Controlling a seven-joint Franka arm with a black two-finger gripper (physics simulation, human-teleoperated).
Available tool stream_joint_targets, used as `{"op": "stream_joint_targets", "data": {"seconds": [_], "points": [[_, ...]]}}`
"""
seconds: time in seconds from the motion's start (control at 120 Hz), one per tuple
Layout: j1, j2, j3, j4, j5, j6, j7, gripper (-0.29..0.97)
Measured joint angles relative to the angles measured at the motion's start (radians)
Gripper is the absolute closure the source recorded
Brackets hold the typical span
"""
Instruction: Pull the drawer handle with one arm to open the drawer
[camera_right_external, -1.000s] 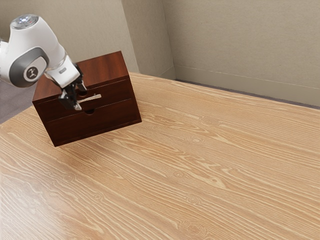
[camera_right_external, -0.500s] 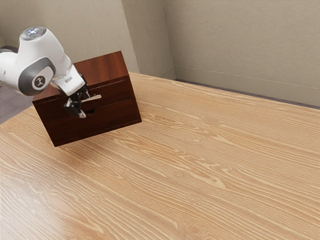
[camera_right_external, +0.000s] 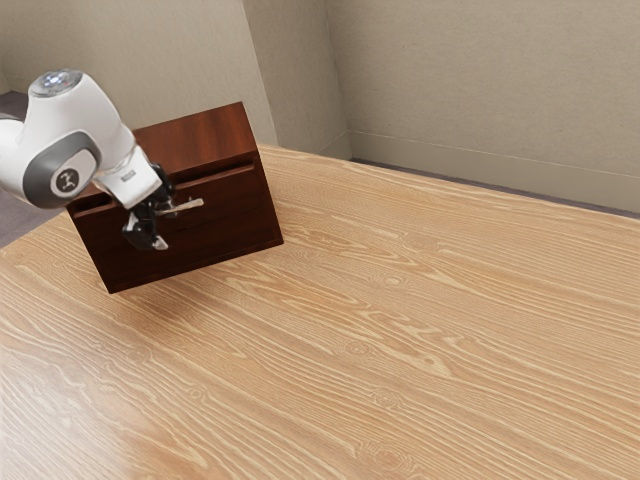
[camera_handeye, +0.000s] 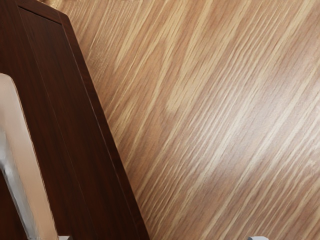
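1. The drawer handle, a pale metal bar, sticks out from the upper part of the dark wooden drawer cabinet's front. The cabinet stands at the far corner of the counter, on the exterior view's left.
2. My gripper is right at the handle, at its end nearer the exterior view's left. I cannot tell whether it is clamped on the bar or apart.
3. A thin dark gap runs along the cabinet front just under the top panel. I cannot tell from this whether the drawer is out at all.
4. The exterior view gives the whole cabinet, my white arm reaching down to it, and the beige walls behind the counter.
5. The wrist view gives the close detail instead: the bar standing just off the dark front panel, with light wood grain beside that panel's edge.
6. Count: one cabinet, one metal handle, one arm, one gripper.
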Motion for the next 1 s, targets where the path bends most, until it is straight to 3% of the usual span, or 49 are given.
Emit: {"op": "stream_joint_targets", "data": {"seconds": [0.167,0.283,0.35,0.875,1.0], "points": [[0.107,0.023,-0.084,-0.098,-0.008,0.022,-0.009,0.17],[0.188,0.023,-0.158,-0.158,-0.009,0.031,-0.017,0.19],[0.242,0.021,-0.213,-0.189,-0.009,0.034,-0.021,0.27],[0.509,-0.016,-0.483,-0.418,-0.026,0.067,-0.046,0.13],[0.638,-0.041,-0.601,-0.476,-0.036,0.068,-0.05,0.2]]}}
